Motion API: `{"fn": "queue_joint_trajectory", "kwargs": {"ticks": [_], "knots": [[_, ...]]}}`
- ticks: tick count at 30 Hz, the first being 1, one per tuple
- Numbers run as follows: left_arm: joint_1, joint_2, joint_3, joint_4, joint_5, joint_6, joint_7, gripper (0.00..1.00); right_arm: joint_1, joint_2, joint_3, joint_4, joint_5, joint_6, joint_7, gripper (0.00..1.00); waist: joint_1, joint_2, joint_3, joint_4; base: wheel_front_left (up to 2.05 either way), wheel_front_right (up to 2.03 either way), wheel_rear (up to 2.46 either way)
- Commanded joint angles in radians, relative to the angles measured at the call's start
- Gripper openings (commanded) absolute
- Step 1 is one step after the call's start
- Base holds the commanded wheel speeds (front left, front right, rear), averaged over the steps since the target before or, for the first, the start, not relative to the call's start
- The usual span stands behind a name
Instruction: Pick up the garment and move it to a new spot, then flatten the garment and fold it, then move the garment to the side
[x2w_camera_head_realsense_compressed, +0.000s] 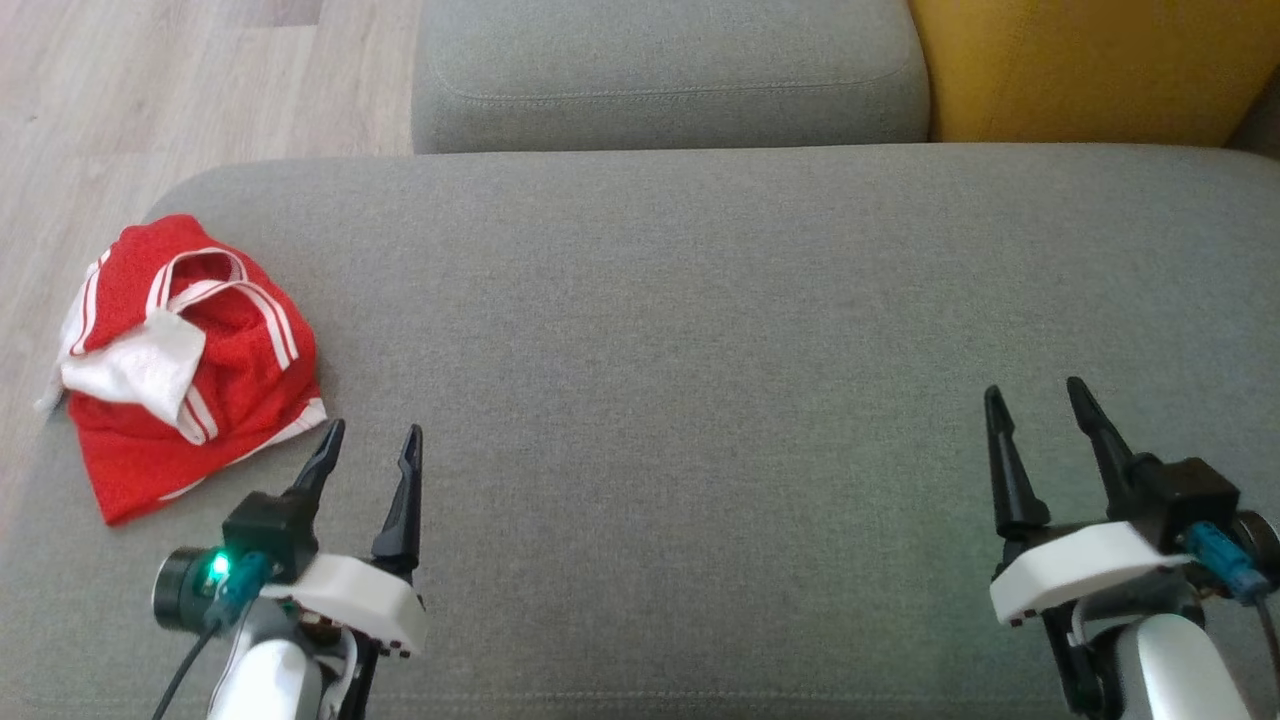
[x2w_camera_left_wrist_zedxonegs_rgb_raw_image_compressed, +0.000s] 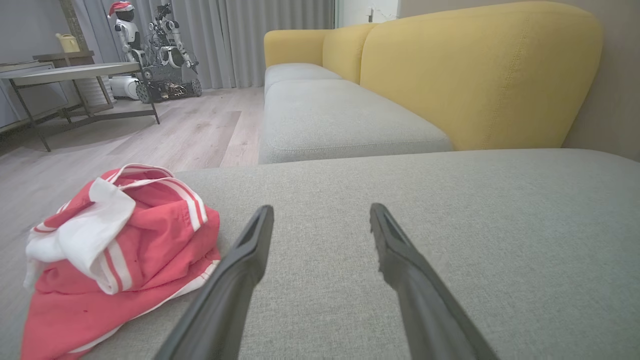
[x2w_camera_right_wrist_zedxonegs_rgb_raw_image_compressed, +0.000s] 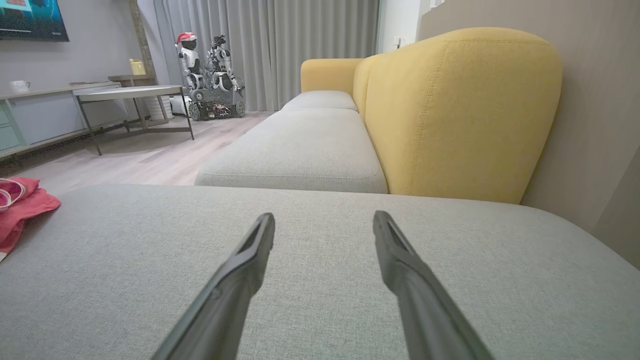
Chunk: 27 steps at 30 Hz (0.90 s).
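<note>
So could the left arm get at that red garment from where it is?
Probably yes. The left pincer is open and empty, just beside the crumpled garment near the left edge of the seat. Nothing lies between them, so a short move to its left should do.

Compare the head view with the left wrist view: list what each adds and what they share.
Head view adds the right gripper, open over the grey cushion. Left wrist view adds a table, two robots and curtains. Both share the crumpled red garment, that cushion, the yellow backrest and the open left gripper.
</note>
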Motion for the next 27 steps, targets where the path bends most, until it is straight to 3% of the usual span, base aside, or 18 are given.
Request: {"fn": "queue_joint_trajectory", "kwargs": {"ticks": [1,6,27], "knots": [[-0.064,0.013,0.031,-0.026,0.005,0.008,-0.013,1.0,-0.024,-0.004,0.015,-0.036,0.007,-0.001,-0.013,1.0,0.0,0.0,0.0,0.0,0.0,0.0,0.0],[-0.066,0.009,0.039,-0.015,-0.011,0.007,-0.013,1.0,-0.024,-0.004,0.009,-0.02,0.064,-0.001,-0.015,1.0,0.0,0.0,0.001,-0.001,0.0,0.0,0.0],[-0.079,0.01,0.045,-0.004,-0.018,0.016,-0.013,1.0,-0.027,-0.004,-0.001,-0.012,0.074,-0.001,-0.014,1.0,0.0,0.0,0.007,0.019,0.0,0.0,0.0]]}}
